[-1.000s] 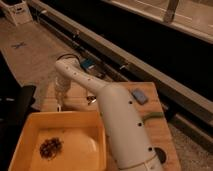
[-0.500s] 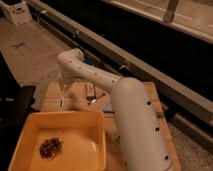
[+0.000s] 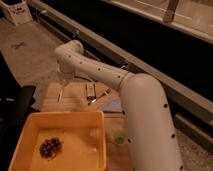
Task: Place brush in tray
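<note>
Nearest, the yellow-orange tray (image 3: 65, 116) sits at the near left of the wooden table (image 3: 75, 100), with a dark clump (image 3: 50, 147) on its floor. A small green cup (image 3: 119, 137) stands just right of the tray. Beyond the tray's far rim, the gripper (image 3: 62, 82) hangs over the table, its claw closed narrow on the top of the brush (image 3: 60, 94), which dangles upright, outside the tray. A short utensil (image 3: 90, 91) lies to its right. The white arm (image 3: 100, 72) arches in from the right.
</note>
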`<action>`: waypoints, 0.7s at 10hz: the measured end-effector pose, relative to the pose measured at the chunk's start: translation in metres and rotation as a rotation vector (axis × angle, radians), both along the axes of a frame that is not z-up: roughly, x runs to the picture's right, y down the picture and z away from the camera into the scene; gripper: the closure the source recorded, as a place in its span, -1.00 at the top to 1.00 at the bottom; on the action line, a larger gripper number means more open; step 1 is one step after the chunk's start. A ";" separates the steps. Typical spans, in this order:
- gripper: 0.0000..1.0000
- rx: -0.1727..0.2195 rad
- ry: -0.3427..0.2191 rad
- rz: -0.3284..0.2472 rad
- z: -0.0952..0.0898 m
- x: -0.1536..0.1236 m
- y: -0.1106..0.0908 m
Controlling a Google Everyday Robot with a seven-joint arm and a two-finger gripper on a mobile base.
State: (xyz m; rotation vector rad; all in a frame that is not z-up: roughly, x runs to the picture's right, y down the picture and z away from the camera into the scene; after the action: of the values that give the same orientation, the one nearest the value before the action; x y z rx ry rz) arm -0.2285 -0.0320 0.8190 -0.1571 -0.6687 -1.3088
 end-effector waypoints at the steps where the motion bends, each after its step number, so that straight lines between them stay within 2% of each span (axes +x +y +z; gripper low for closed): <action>1: -0.65 -0.015 -0.010 0.011 -0.016 0.000 0.011; 4: -0.65 -0.045 -0.029 0.049 -0.062 0.004 0.045; 5: -0.65 -0.054 -0.040 0.056 -0.083 0.004 0.057; 7: -0.65 -0.078 -0.062 0.052 -0.108 0.007 0.073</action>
State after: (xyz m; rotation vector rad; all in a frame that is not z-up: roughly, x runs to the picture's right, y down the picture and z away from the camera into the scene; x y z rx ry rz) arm -0.2212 0.0415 0.7105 -0.1621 -0.7726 -1.2423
